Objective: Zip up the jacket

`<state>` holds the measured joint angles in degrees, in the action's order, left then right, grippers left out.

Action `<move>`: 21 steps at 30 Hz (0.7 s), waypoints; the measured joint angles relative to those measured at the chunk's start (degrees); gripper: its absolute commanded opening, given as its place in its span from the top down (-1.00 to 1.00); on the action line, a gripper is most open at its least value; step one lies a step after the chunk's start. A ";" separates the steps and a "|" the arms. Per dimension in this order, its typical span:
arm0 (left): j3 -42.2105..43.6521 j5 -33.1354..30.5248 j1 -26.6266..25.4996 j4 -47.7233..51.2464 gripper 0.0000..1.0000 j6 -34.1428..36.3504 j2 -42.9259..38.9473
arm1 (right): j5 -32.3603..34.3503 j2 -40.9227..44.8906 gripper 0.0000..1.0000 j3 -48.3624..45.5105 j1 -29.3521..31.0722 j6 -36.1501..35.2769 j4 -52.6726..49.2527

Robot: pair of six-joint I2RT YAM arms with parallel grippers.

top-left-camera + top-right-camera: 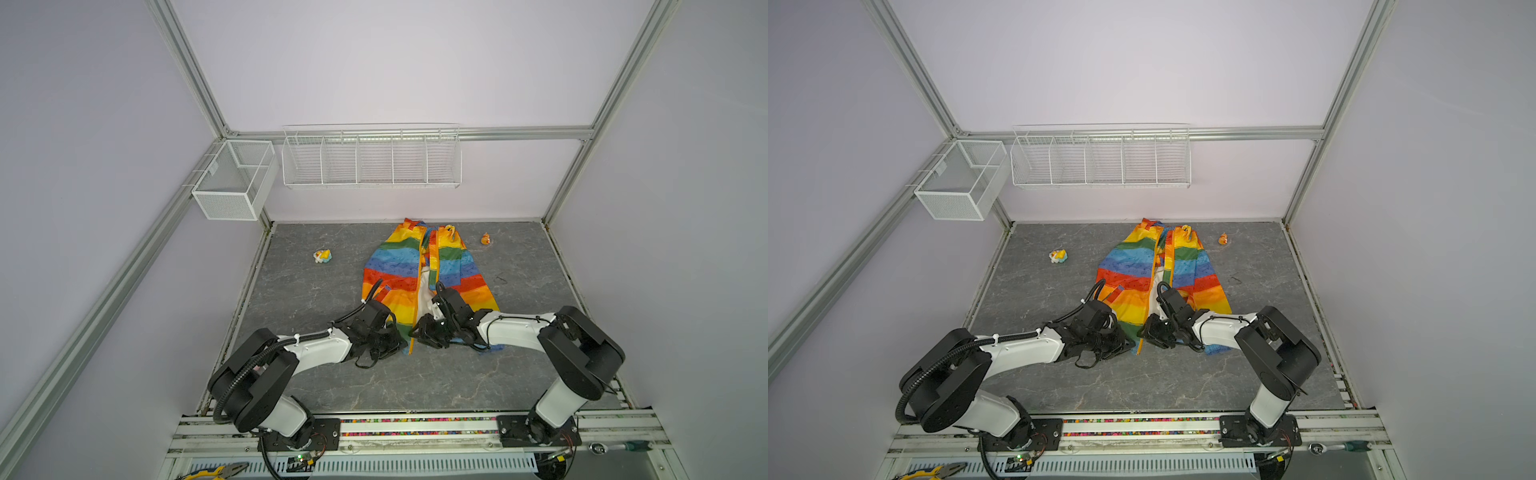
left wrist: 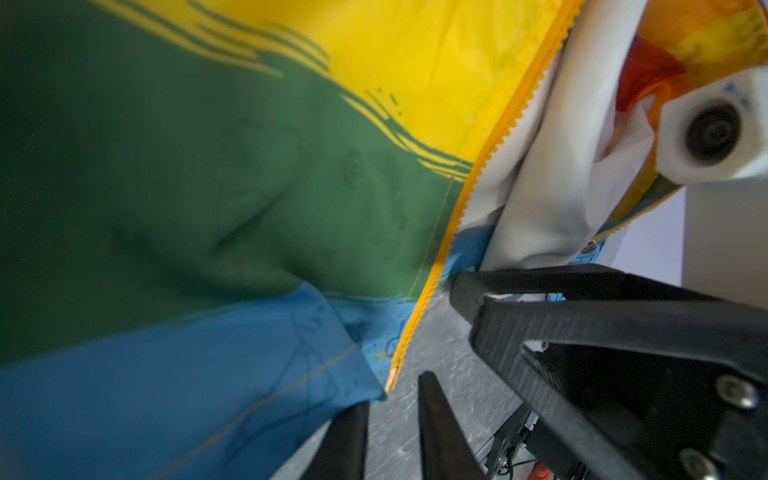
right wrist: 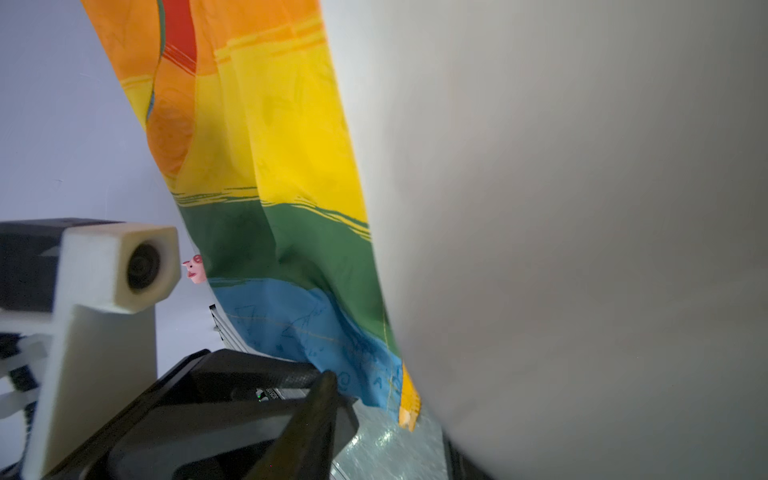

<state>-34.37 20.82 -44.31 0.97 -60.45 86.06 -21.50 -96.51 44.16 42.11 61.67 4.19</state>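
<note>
Currently mating zipper ends, I judge: right gripper [image 2: 465, 299] is parted at the jacket's 6 o'clock hem; left gripper [image 2: 395, 399], slightly parted, brackets zipper band [image 2: 465, 195]. Next: precise insertion.

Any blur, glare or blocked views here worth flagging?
Right wrist view: pale lining of the jacket, close and defocused, fills over half the frame. Left wrist view: green stripe dark and soft. Both top views: evenly lit, sharp, no glare.
</note>
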 measured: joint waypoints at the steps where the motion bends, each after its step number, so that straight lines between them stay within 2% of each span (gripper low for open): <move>1: 0.28 0.02 0.00 -0.42 0.84 -0.15 0.15 | -0.02 0.07 0.13 -0.20 0.00 0.15 0.15; 3: 0.85 0.04 0.00 -1.38 1.00 -0.39 0.44 | -0.02 0.39 0.12 -0.79 0.00 0.72 0.68; 9: 1.31 0.04 -0.09 -2.64 1.00 -0.79 0.24 | -0.44 2.29 -0.11 -3.10 0.07 2.67 1.75; 14: 1.33 0.00 -0.09 -2.56 1.00 -1.07 -4.37 | -0.83 2.97 -0.22 -3.78 0.17 4.66 3.26; 21: 1.27 0.22 -0.09 -2.80 1.00 -2.54 -8.26 | -1.75 2.95 -0.24 -4.15 0.37 8.02 7.58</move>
<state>-33.10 21.04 -44.40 -1.83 -62.98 77.80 -23.24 -93.56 40.01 42.48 69.69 11.77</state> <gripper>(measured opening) 0.047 0.623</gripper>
